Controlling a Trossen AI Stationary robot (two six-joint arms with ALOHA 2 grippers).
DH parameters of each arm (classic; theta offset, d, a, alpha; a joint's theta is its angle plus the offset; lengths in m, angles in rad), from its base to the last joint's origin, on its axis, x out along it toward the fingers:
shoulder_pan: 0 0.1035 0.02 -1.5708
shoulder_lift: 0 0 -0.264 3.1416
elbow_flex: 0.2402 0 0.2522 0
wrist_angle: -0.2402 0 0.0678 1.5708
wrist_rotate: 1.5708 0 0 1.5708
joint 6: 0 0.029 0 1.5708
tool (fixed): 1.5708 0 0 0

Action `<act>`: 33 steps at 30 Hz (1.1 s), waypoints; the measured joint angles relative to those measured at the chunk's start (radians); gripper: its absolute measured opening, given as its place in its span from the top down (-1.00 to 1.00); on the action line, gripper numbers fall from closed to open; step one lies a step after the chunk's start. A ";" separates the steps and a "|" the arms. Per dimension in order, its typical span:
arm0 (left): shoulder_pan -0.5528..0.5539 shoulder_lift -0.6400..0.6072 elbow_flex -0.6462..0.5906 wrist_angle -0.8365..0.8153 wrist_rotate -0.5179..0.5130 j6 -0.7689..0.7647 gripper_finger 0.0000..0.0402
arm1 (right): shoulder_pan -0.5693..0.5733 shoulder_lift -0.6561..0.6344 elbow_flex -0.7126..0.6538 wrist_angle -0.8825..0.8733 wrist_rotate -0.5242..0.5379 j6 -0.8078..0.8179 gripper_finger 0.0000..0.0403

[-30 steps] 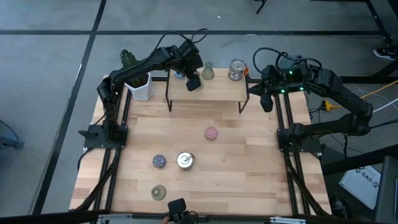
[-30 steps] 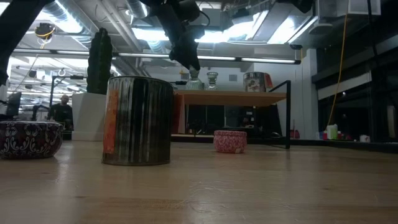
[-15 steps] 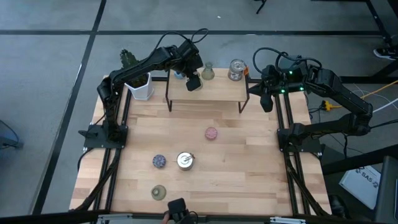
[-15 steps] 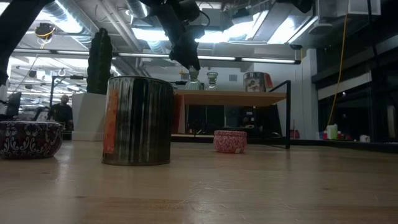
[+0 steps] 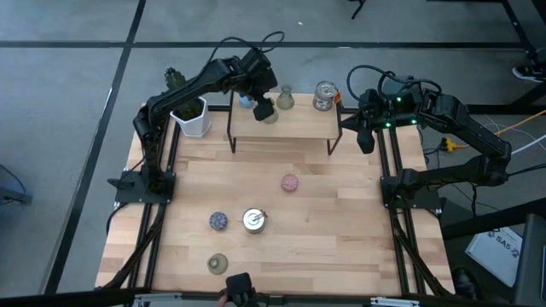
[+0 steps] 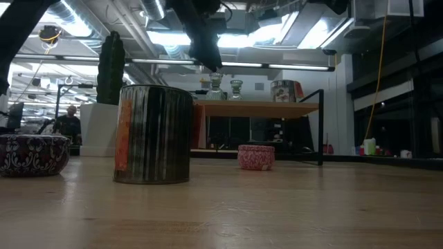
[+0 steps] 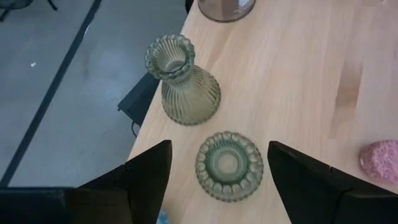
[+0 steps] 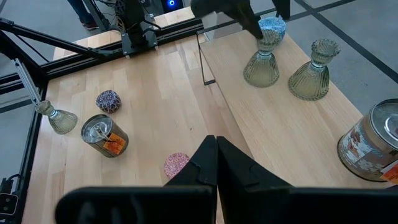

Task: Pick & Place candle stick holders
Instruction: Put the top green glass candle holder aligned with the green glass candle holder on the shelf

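Observation:
My left gripper is open above the raised wooden shelf. Its fingers stand on either side of an olive-green flared holder, above it and apart from it. That holder stands upright on its base on the shelf. A second green holder stands beside it, with a blue round one and a silvery cup nearby. On the table lie a pink one, a dark speckled one, a silvery cup and a third green one. My right gripper is shut and waits at the far right.
A white pot with a green cactus stands at the far left beside the shelf. The shelf stands on thin black legs at the table's far edge. Bare wood lies between the shelf and the pieces on the table.
My left gripper has risen from the green holder on the shelf. The holder stays upright where it was and now shows beside the gripper in the high view.

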 joint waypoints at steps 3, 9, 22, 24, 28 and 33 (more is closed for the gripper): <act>0.000 0.000 0.044 -0.084 0.005 0.009 -0.29 | 0.000 0.000 0.000 0.000 0.000 0.000 1.00; 0.000 -0.004 0.052 -0.178 0.009 0.040 -0.15 | 0.000 0.000 0.000 0.000 0.000 -0.001 1.00; 0.002 -0.006 -0.050 -0.176 0.063 0.085 0.42 | 0.000 0.000 0.000 0.000 0.000 -0.022 1.00; 0.004 -0.005 -0.075 -0.176 0.063 0.086 0.49 | 0.000 0.000 0.000 0.000 0.000 -0.023 1.00; 0.010 -0.005 -0.121 -0.135 0.061 0.086 0.59 | 0.000 0.000 0.000 0.000 0.000 -0.023 1.00; 0.008 -0.004 -0.138 -0.090 0.042 0.089 0.70 | 0.000 0.000 0.000 0.000 0.000 -0.023 1.00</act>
